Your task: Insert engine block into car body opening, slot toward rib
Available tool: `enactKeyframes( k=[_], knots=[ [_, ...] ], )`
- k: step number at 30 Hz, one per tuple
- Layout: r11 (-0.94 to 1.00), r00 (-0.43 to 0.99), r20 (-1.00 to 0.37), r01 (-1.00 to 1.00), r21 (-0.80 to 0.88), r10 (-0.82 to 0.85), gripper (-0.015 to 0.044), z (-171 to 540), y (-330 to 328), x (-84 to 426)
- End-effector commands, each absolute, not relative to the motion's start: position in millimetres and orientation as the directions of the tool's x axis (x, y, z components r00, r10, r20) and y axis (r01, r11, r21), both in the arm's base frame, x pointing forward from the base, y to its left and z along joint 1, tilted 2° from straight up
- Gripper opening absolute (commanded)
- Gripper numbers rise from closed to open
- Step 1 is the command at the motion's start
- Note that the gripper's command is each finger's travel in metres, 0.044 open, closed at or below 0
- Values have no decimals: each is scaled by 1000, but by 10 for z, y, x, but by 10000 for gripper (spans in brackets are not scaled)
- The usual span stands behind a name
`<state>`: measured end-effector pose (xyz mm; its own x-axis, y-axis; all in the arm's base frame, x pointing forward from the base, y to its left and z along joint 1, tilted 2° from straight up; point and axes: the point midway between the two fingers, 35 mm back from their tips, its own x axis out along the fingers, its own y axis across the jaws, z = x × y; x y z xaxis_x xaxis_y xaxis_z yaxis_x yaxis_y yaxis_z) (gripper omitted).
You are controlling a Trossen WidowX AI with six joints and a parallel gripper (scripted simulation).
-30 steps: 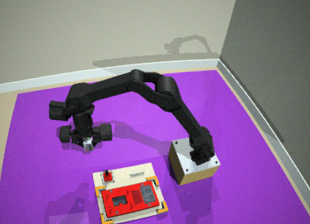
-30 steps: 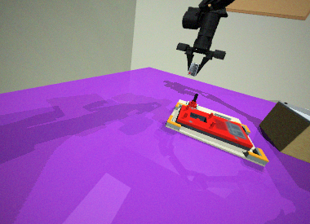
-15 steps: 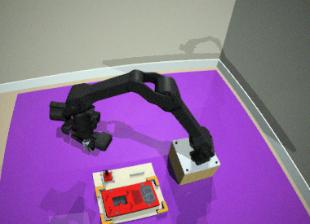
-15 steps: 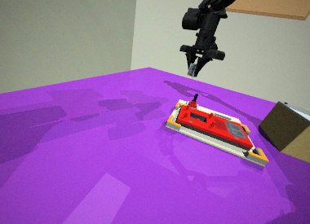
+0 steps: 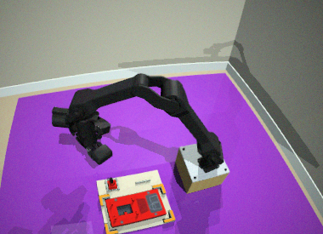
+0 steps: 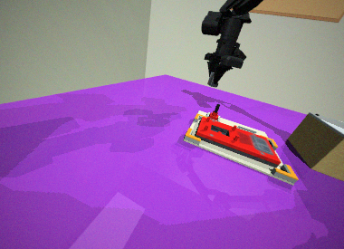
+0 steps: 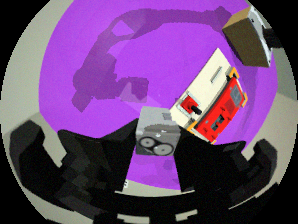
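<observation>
The red car body (image 5: 142,199) (image 6: 244,140) (image 7: 231,112) lies flat on a cream board (image 5: 157,179) (image 7: 212,62) with orange corner pieces. Its dark opening (image 5: 125,209) (image 6: 220,130) shows no block in it. The rib is too small to make out surely. My gripper (image 6: 213,81) (image 7: 154,123) is shut on the grey engine block (image 7: 156,125) and holds it in the air, well above the mat and off to the side of the car body. Two round discs show on the block's face in the wrist view. In the top view the arm hides the fingertips and block.
A small red piece with a black upright stick (image 5: 111,184) (image 6: 215,114) (image 7: 190,105) stands on the board near the opening's end. The arm's base stands on a tan box (image 5: 206,185) (image 6: 313,141) (image 7: 245,42) with a pale top, beside the board. Walls rise behind the purple mat (image 5: 38,161).
</observation>
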<state>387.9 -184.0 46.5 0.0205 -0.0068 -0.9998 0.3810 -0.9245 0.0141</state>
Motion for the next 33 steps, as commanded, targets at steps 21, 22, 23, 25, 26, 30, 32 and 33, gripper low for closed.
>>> enactKeyframes(
  k=[21, 22, 23, 25, 26, 30, 32, 33],
  knots=[
    [-944, 17, -1000, 331, 5, 1, 0, 23, -1829, 3873],
    [-944, 17, -1000, 331, 5, 1, 0, 7, -1829, 3873],
    [-944, 17, -1000, 331, 5, 1, 0, -14, -1829, 3873],
    [-944, 17, -1000, 331, 5, 1, 0, -43, -1829, 3874],
    [-944, 17, -1000, 331, 5, 1, 0, -64, -1829, 3874],
    [-944, 17, -1000, 331, 5, 1, 0, -139, -1828, 3875],
    [-944, 17, -1000, 331, 5, 1, 0, -168, -1828, 3875],
    [-944, 17, -1000, 331, 5, 1, 0, -189, -1828, 3876]
  ],
)
